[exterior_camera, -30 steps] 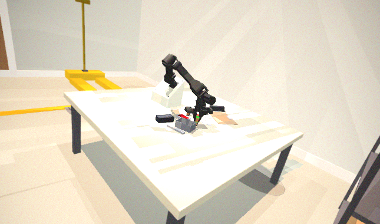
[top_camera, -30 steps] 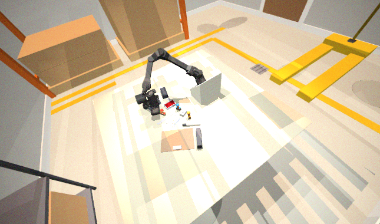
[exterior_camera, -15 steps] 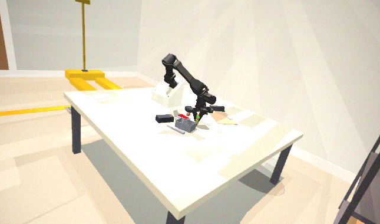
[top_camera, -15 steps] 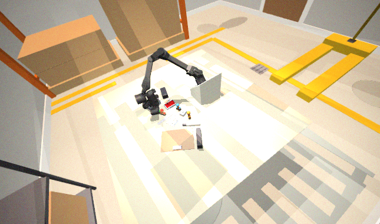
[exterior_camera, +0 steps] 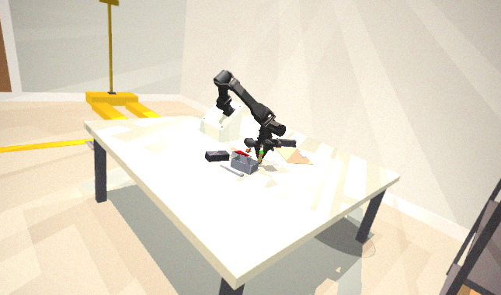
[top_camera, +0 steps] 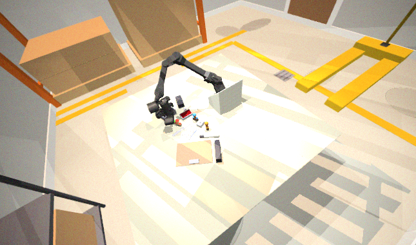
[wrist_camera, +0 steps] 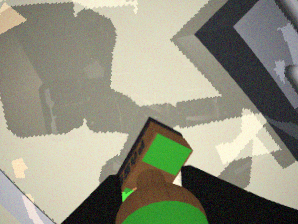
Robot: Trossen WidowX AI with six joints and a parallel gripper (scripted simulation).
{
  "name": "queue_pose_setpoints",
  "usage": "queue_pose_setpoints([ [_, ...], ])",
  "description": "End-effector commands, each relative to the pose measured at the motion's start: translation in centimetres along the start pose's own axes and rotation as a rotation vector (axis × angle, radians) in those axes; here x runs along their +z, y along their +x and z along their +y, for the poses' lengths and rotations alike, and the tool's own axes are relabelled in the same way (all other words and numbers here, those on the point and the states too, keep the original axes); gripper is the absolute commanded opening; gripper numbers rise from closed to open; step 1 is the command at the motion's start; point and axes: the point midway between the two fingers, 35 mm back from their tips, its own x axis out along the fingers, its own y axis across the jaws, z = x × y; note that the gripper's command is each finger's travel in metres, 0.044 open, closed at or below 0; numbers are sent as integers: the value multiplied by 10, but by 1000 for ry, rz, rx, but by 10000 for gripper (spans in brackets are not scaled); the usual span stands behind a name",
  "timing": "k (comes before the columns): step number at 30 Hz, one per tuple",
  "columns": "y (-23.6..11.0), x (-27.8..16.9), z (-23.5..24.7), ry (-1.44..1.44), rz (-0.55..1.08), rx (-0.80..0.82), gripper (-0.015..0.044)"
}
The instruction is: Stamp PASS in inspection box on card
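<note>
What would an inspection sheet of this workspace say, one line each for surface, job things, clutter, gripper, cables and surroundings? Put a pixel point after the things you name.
Surface: pale tabletop (exterior_camera: pixel 206 202), patched with light and shadow.
Job things: green-topped stamp (exterior_camera: pixel 261 154) (wrist_camera: pixel 165 212) in the grip; red ink pad (top_camera: pixel 186 113) (exterior_camera: pixel 241 153) uncovered.
Clutter: tan board (top_camera: pixel 193 149) (exterior_camera: pixel 293 155); dark block (top_camera: pixel 179 101) (exterior_camera: pixel 217 156); grey bin (exterior_camera: pixel 244 164).
Gripper: closed on the stamp (exterior_camera: pixel 262 154).
Cables: nothing seen.
Surroundings: yellow pallet jack (top_camera: pixel 384 48) (exterior_camera: pixel 112 98), yellow floor lines (top_camera: pixel 387 123) (exterior_camera: pixel 39 147).

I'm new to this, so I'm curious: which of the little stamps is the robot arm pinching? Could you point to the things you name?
The green-topped stamp (exterior_camera: pixel 261 152) (wrist_camera: pixel 165 212); the others have blue, red or yellow-orange tops.
</note>
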Motion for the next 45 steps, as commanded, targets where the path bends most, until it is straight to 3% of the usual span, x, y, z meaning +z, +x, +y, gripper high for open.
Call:
queue_pose_setpoints([
  [1,-3,0,0,2,1,-2,0],
  [45,-24,1,0,2,2,-1,0],
])
